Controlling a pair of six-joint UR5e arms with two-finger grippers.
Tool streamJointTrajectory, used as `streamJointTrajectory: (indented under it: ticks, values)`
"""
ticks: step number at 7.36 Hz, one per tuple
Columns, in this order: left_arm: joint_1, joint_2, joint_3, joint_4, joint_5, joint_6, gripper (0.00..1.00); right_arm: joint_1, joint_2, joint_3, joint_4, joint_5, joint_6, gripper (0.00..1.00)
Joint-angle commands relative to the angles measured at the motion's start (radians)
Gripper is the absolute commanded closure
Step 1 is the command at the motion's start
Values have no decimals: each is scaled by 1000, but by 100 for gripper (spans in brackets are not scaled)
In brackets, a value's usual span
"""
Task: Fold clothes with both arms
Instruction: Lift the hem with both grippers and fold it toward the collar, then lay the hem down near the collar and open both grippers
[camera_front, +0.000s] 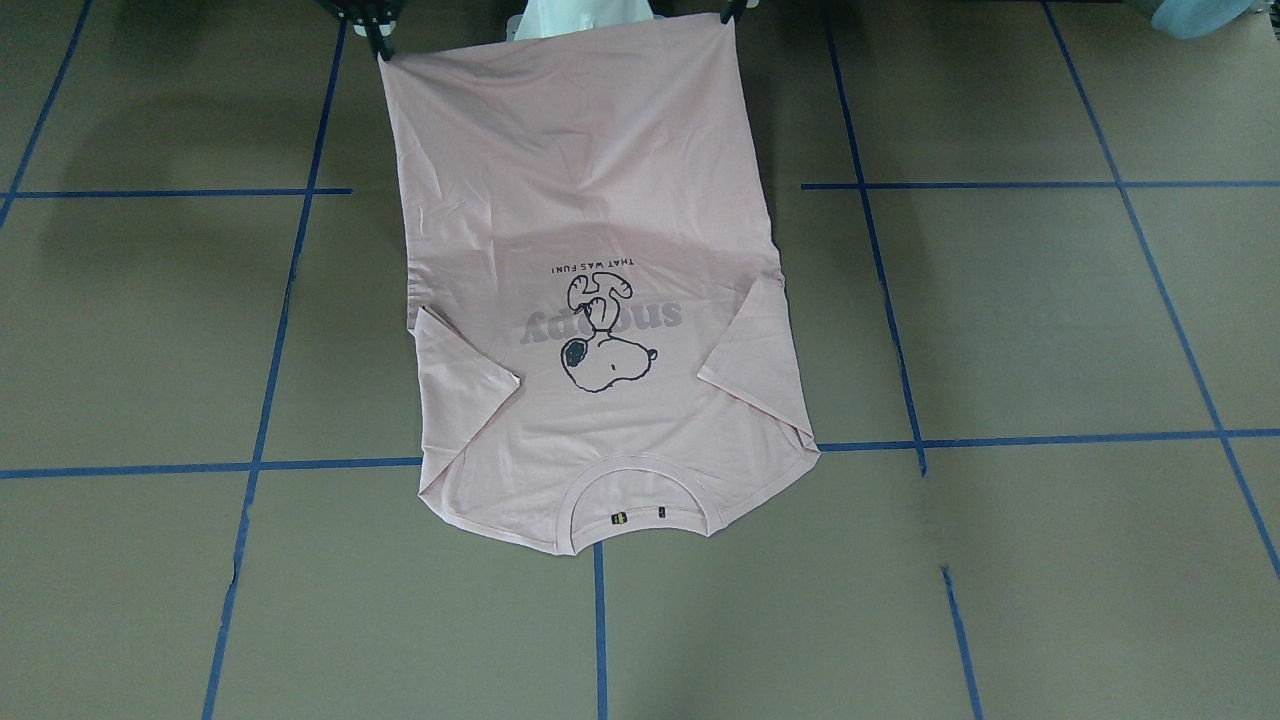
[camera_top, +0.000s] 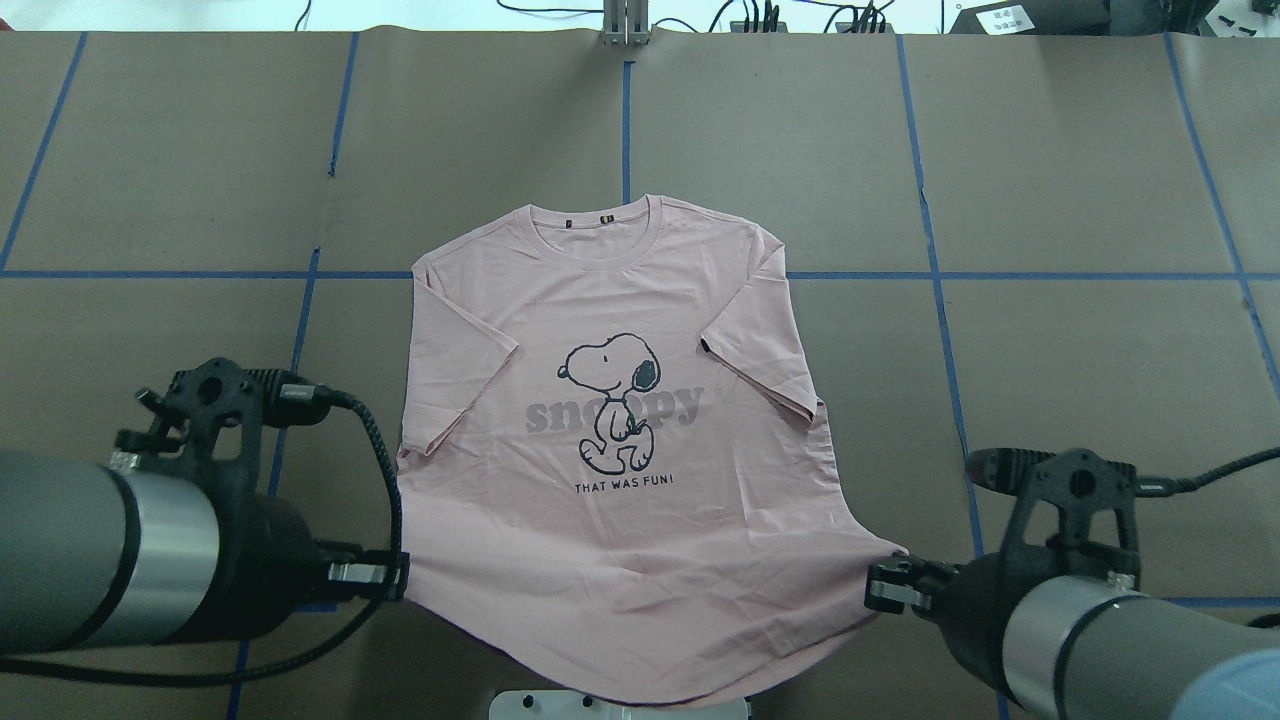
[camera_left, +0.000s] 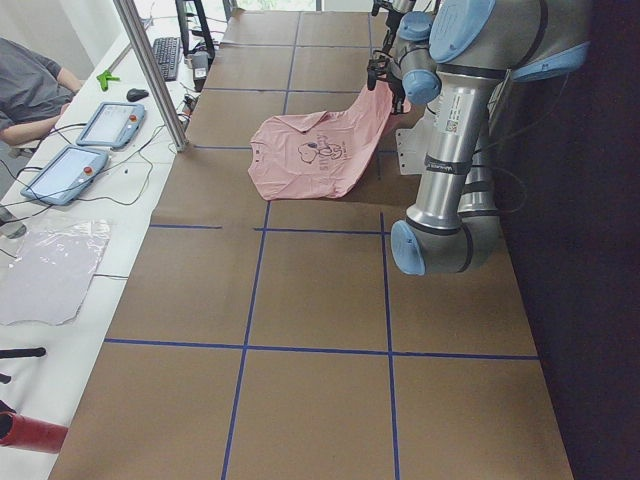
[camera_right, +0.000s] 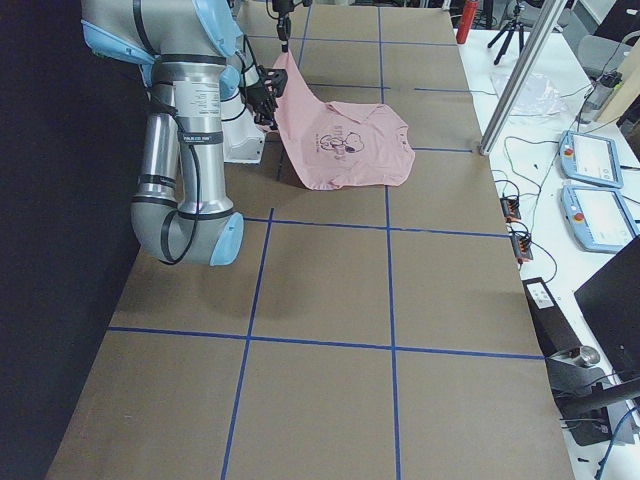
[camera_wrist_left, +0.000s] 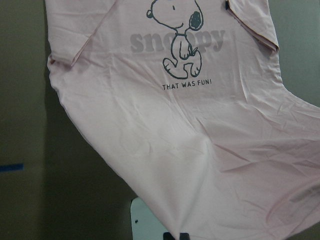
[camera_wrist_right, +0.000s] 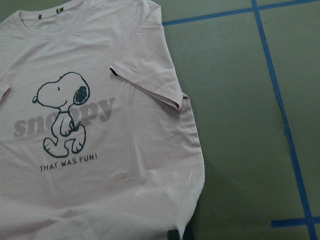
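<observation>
The pale pink Snoopy T-shirt lies print up, its collar flat on the table on the far side from me. Its hem end is raised off the table and stretched between my two grippers. My left gripper is shut on the left hem corner. My right gripper is shut on the right hem corner. In the front-facing view the shirt hangs from the left gripper and the right gripper at the top edge. The wrist views show the shirt sloping down to the table.
The white pedestal base sits under the raised hem. The brown table is marked with blue tape lines. Tablets and cables lie on a white side bench, where a seated person shows.
</observation>
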Motion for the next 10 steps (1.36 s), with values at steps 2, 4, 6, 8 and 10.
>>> streamJointTrajectory:
  ticks: [2,4,6,8,10]
  values:
    - [-193,-65,260,-90,-6,186,100,326,254,-356,10,147,-243,100]
    - [-287,-77,394,-186,-8,262,100,457,276,-522,186,214,-311,100]
    - [-358,-113,511,-232,-8,326,100,519,333,-737,353,221,-343,100]
    - [-399,-144,734,-423,-7,351,100,549,428,-929,385,222,-347,100]
    - [-412,-163,943,-609,-2,383,100,565,433,-1108,563,221,-356,100]
